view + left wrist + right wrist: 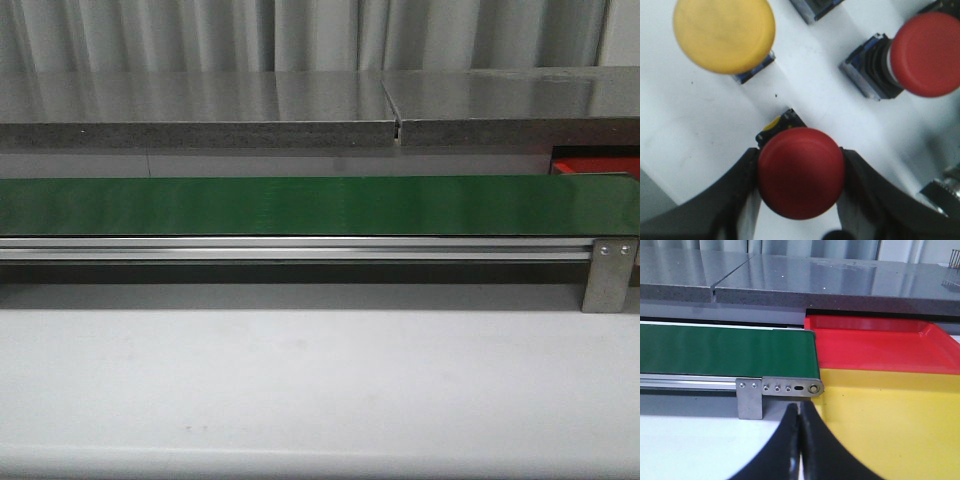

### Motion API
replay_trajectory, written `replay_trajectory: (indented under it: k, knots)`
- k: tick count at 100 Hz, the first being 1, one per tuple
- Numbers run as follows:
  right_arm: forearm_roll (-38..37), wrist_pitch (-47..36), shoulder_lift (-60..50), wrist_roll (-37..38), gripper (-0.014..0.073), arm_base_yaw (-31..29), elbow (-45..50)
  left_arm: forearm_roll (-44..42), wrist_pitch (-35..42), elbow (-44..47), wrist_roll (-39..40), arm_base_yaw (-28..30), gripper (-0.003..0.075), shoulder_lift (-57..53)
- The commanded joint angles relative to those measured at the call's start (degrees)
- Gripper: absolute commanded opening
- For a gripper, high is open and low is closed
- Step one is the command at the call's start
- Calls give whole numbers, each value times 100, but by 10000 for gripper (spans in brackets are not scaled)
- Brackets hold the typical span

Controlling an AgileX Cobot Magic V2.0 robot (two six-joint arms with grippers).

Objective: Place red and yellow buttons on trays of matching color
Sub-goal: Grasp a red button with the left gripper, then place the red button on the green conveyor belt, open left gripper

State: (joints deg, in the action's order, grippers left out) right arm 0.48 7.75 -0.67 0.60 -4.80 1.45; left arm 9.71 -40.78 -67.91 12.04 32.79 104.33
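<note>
In the left wrist view a red button [801,172] stands on the white table, its black base showing behind the cap. My left gripper [801,156] is shut on it, one black finger pressing each side of the cap. A yellow button [724,34] and a second red button [925,54] stand apart from it on the table. In the right wrist view my right gripper [800,410] is shut and holds nothing, just in front of the yellow tray [890,420]. The red tray [875,347] lies behind the yellow one; a corner of the red tray [595,163] shows in the front view. Neither gripper shows in the front view.
The long green belt [300,205] runs across the table on an aluminium rail; the belt's end [725,352] with its metal bracket [750,400] meets the trays. A grey stone ledge [300,110] lies behind. Another button's base [815,7] and a metal part [945,192] lie near the left gripper.
</note>
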Motion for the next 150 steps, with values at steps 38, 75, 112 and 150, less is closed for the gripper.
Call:
replay_trajectory:
  k: [38,75,112,150]
  knots:
    - [-48,-479,-93,-20,-118,26,-122,730,-293,-234,-710,-16,-20,-2172]
    - [-48,-479,-93,-20,-118,26,-122,1117,-501,-1250,-1589,-1141,-20,-1606]
    - [-48,-479,-93,-20,-118,26,-122,1064,-868,-2087,-1706,-1690,-20,-363]
    - [-48,-479,-93,-20,-118,26,-122,752,-970,-2125,-1754,-1708,-20,-145]
